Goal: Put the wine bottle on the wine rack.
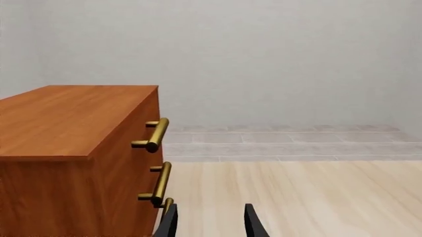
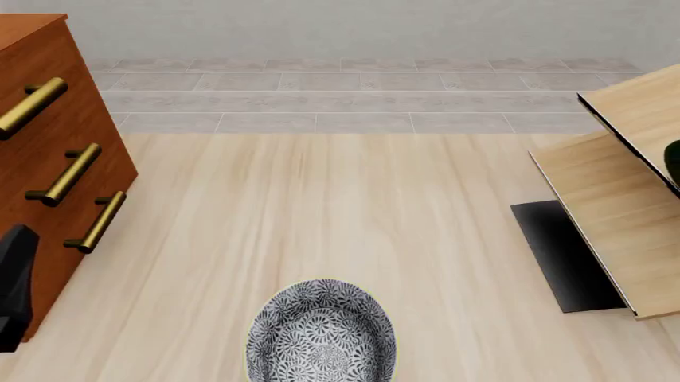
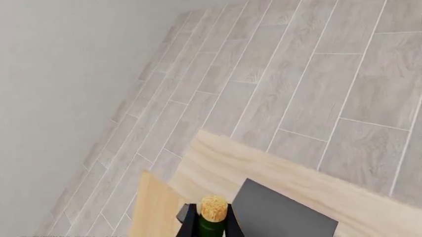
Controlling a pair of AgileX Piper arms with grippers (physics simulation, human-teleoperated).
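Note:
In the right wrist view my right gripper (image 3: 211, 226) is shut on the neck of the dark green wine bottle (image 3: 212, 229), just below its tan cork (image 3: 214, 207). Beneath it lie a tan panel of the wine rack (image 3: 155, 212) and the rack's black base (image 3: 283, 215). In the front view the wine rack (image 2: 611, 199) stands at the right edge, and a dark green sliver of the bottle (image 2: 674, 161) shows above its slanted panels. My left gripper (image 1: 211, 224) is open and empty, low beside the drawer cabinet.
A reddish-brown drawer cabinet (image 2: 53, 143) with brass handles (image 2: 66, 173) stands at the left; it also shows in the left wrist view (image 1: 72, 148). A patterned bowl (image 2: 321, 334) sits at the front middle. The left arm (image 2: 15, 286) is dark against the cabinet's front.

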